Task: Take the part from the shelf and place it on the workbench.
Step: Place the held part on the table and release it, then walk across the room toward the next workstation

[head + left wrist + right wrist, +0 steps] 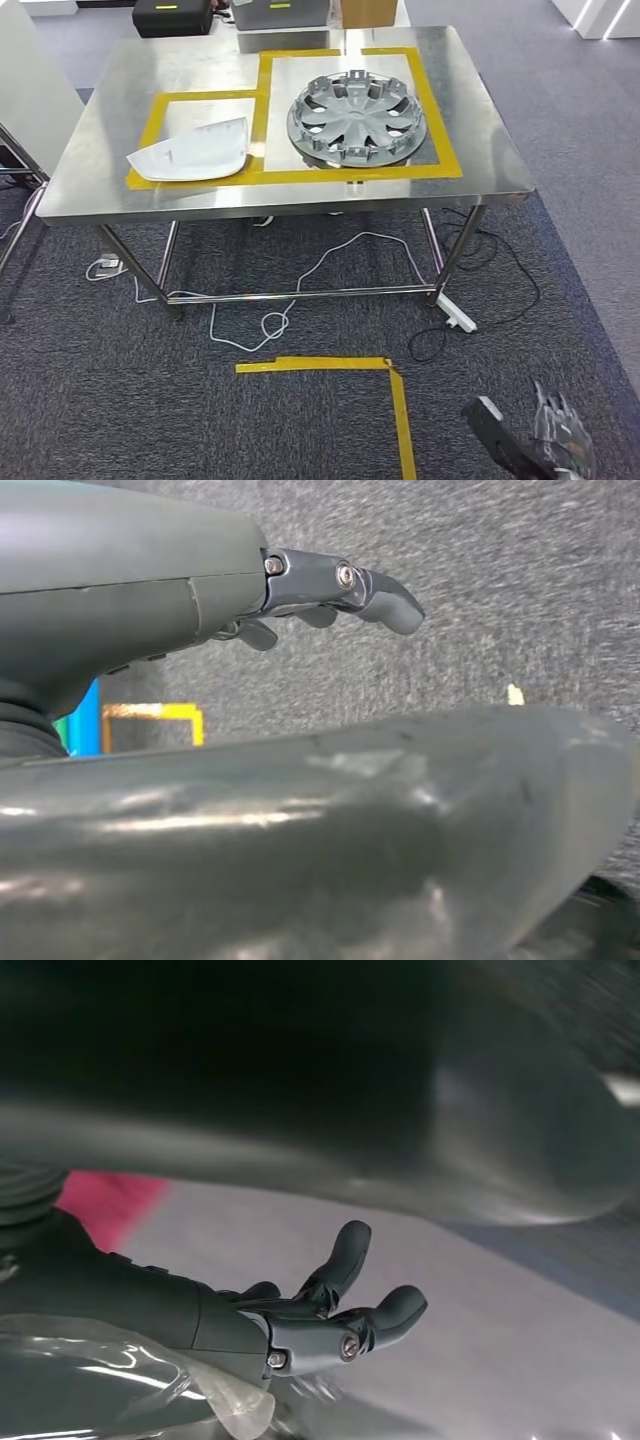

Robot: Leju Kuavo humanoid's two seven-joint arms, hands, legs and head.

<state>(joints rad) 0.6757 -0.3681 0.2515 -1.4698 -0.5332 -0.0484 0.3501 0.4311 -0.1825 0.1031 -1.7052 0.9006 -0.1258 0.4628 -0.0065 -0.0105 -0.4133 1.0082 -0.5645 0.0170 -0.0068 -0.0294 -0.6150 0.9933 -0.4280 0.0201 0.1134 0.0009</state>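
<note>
A steel workbench (pixel 113 100) with yellow tape outlines carries a white curved panel (pixel 192 152) near its front-left edge and a grey hubcap (pixel 356 118) mid-bench.

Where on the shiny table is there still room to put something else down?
The workbench has bare steel along its left edge and far-left corner, outside the yellow tape. The right edge strip past the tape is free too. Inside the tape it is crowded: the white cover and the wheel cover fill both boxes.

Each hand, left hand (pixel 332 595) and right hand (pixel 317 1315), has dark grey fingers with silver screws.
</note>
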